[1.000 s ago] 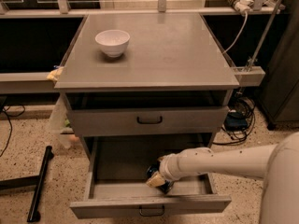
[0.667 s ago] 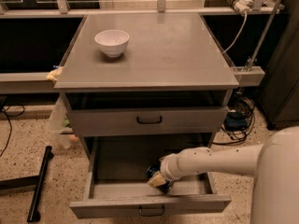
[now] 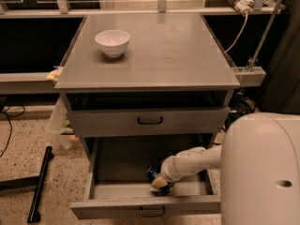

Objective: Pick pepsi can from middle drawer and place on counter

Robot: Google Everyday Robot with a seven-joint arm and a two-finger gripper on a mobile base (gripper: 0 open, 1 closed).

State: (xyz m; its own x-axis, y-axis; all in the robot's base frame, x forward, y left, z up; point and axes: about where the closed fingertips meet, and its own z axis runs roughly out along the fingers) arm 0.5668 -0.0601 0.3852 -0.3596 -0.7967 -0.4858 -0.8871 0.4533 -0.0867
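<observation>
The middle drawer [image 3: 145, 209] is pulled open below the counter [image 3: 159, 55]. The dark-blue pepsi can [image 3: 152, 173] lies inside it, near the front and a little right of centre. My gripper [image 3: 160, 183] reaches down into the drawer from the right on its white arm and sits right at the can, covering its lower right side. The can rests low in the drawer.
A white bowl [image 3: 112, 42] stands on the counter's back left. The upper drawer [image 3: 149, 121] is closed above my arm. A black bar [image 3: 40, 184] lies on the floor at the left. Cables and a grey ledge [image 3: 248, 74] are at the right.
The gripper stays at the can in the drawer. The arm's big white body has come further into view at the right.
</observation>
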